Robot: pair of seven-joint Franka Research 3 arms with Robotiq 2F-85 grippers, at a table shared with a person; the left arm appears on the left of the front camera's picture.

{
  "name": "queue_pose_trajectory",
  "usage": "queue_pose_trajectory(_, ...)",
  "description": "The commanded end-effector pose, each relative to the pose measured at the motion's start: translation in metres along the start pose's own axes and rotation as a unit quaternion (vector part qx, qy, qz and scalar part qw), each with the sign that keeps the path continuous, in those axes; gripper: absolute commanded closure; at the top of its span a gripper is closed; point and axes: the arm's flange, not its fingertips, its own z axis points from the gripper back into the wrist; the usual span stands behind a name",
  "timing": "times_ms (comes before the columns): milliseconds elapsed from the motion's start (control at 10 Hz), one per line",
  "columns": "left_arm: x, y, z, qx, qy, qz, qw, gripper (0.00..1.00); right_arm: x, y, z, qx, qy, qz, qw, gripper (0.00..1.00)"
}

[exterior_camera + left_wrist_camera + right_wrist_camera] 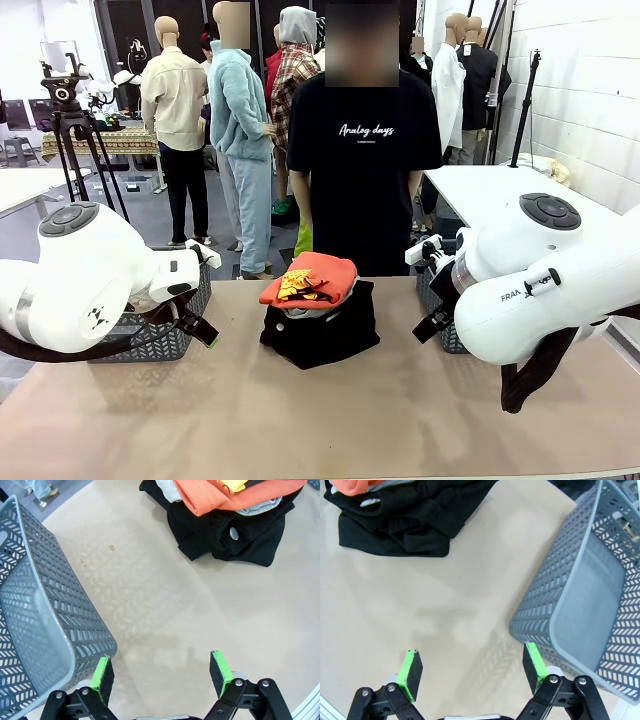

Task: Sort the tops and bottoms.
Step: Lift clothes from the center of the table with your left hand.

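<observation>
Tops (312,276), orange over what looks like grey, lie stacked on black bottoms (322,332) in the middle of the table (300,420), well apart from the left gripper (162,672) and right gripper (470,667), both spread wide, holding nothing.

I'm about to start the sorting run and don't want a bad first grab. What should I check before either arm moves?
1. left gripper open and holding nothing: ok.
2. right gripper open and holding nothing: ok.
3. red-orange top lies uppermost on the pile, uncovered: ok.
4. pale grey top free to grab: not ok, it is pressed between the red-orange top and the black bottoms.
5. left basket and right basket each stand close beside their gripper: ok.
6. Which basket takes the tops: cannot tell.
</observation>
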Motion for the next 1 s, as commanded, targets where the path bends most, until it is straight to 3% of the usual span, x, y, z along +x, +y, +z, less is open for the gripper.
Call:
queue_pose_trajectory(0,-0.0005,0.0017,0.0,0.0,0.0,0.002,1.0,0.0,-0.0001,-0.0003,0.0,0.0,0.0,-0.002,1.0,0.0)
queue_pose_trajectory(900,-0.0005,0.0017,0.0,0.0,0.0,0.002,1.0,0.0,-0.0001,-0.0003,0.0,0.0,0.0,-0.002,1.0,0.0)
